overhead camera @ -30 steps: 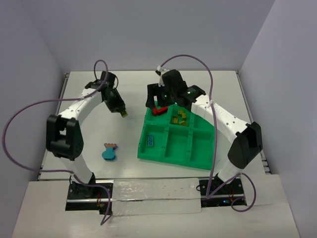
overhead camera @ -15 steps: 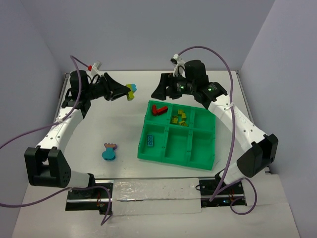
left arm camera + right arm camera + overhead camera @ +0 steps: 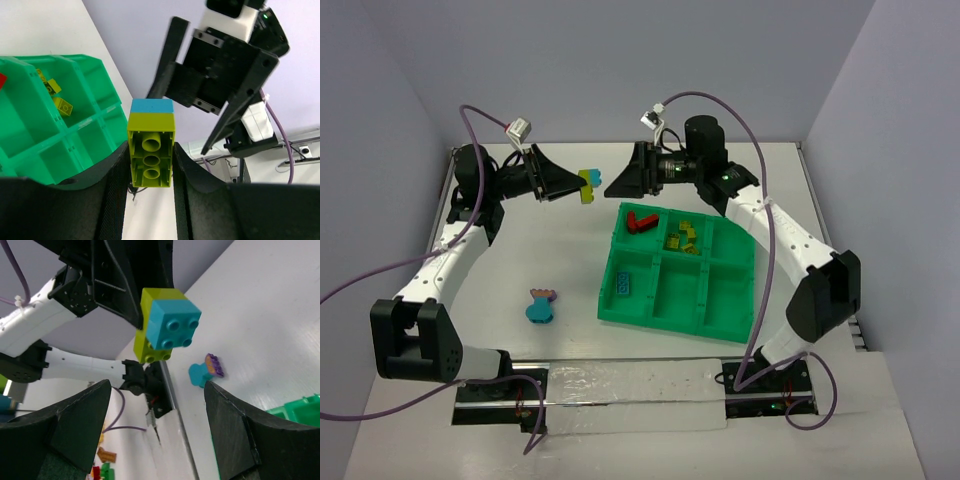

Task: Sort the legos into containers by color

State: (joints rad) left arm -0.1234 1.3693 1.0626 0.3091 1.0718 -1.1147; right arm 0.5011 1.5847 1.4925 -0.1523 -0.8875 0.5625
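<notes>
My left gripper (image 3: 574,187) is shut on a lego cluster (image 3: 587,185), a yellow-green brick (image 3: 151,150) with a blue brick (image 3: 152,106) on its far end, held in the air behind the tray's back left corner. My right gripper (image 3: 613,185) is open and empty, facing the cluster from the right, a short gap away; the cluster shows ahead of it (image 3: 165,325). The green tray (image 3: 728,300) holds a red lego (image 3: 642,221) back left, yellow-green legos (image 3: 683,236) back middle and a blue lego (image 3: 624,285) front left.
A cyan lego piece with a purple and orange top (image 3: 540,305) lies on the table left of the tray, also in the right wrist view (image 3: 205,371). Walls stand close at the back and both sides.
My left arm swung up and raised the cluster toward the middle. My right gripper left the tray's back left compartment and turned left to face the cluster, now closer to it.
</notes>
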